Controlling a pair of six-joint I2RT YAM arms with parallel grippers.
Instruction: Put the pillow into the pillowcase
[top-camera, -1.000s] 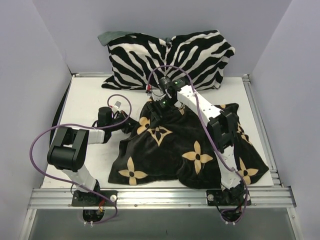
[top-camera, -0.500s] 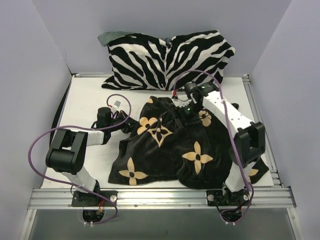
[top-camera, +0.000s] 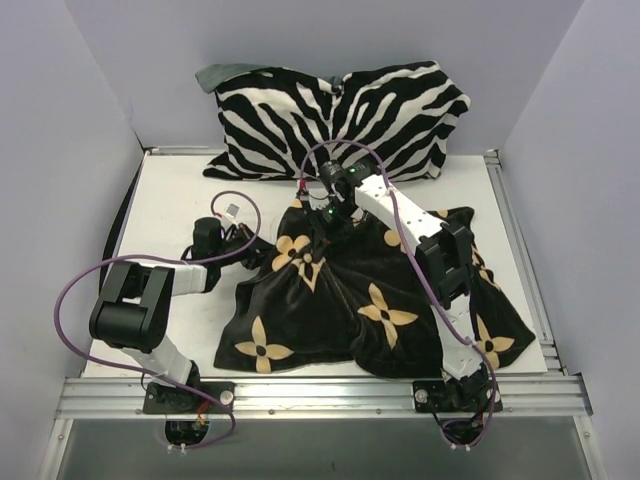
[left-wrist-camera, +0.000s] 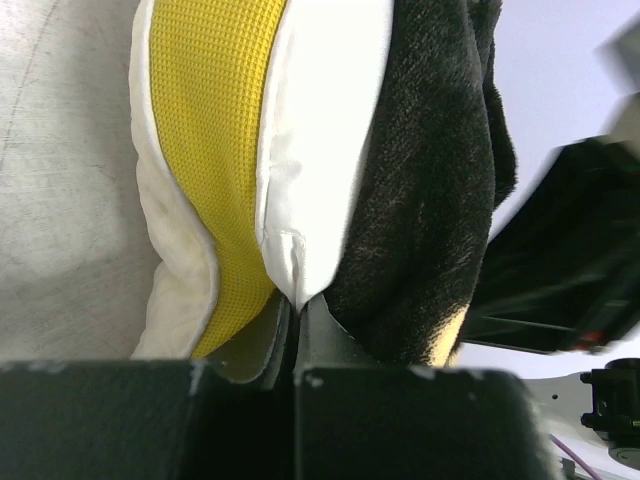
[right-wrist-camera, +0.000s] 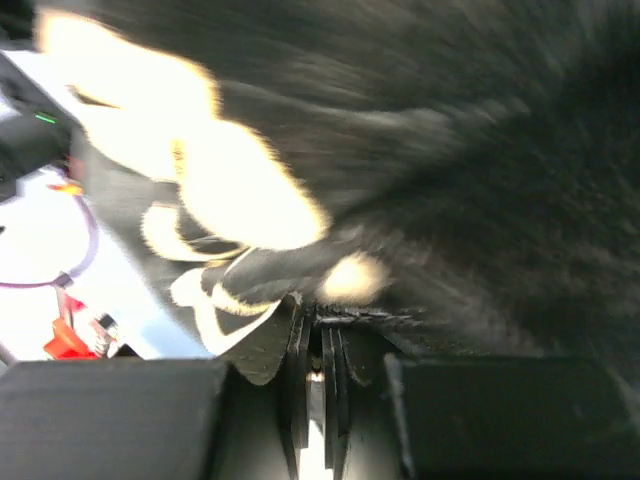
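Observation:
The black pillowcase (top-camera: 380, 300) with tan flower motifs lies spread over the middle of the table. In the top view it hides the pillow. The pillow (left-wrist-camera: 210, 130) shows in the left wrist view as a yellow mesh band and white cloth, with the pillowcase (left-wrist-camera: 430, 180) lapped against its right side. My left gripper (left-wrist-camera: 297, 300) is shut on the pillow's white seam, at the case's left edge (top-camera: 252, 256). My right gripper (top-camera: 320, 232) is over the case's upper face, shut on a fold beside a tan flower, and the cloth peaks up to it.
A large zebra-striped cushion (top-camera: 340, 115) leans against the back wall, just beyond the right gripper. Bare white table (top-camera: 180, 200) lies to the left of the case. Grey walls close in both sides, and a metal rail (top-camera: 320, 390) runs along the near edge.
The right gripper swung out to the right with its jaws open, then came back left and shut on a fold of the case's upper face. That drew the cloth up. The left gripper kept its grip.

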